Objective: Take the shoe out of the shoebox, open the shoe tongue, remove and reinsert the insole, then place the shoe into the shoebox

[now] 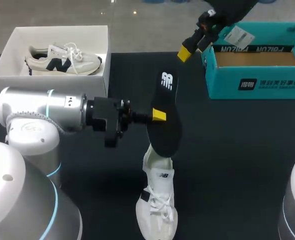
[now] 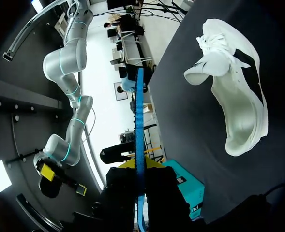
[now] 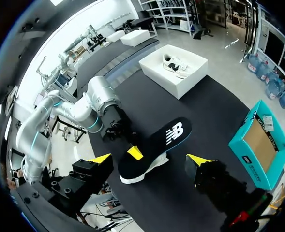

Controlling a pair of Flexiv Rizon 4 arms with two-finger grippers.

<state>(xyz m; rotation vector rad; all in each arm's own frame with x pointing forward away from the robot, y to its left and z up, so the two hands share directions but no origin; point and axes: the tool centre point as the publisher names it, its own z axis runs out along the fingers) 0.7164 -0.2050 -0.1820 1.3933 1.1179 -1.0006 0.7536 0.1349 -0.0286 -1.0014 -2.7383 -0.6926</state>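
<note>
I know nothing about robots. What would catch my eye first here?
A black insole is held up in the air, pinched in the left gripper, over a white shoe that lies on the dark table. The right gripper hangs open near a teal shoebox. A second sneaker sits in a white box at the far left.

Soft overhead light on a dark table (image 1: 237,165)
In the head view, the silver shell of the left arm (image 1: 37,117) gleams at 9 o'clock. The white shoe (image 1: 157,205) glows bright at 6 o'clock. The black insole (image 1: 165,125) at centre barely separates from the tabletop. Shadows stay faint and soft-edged.
</note>
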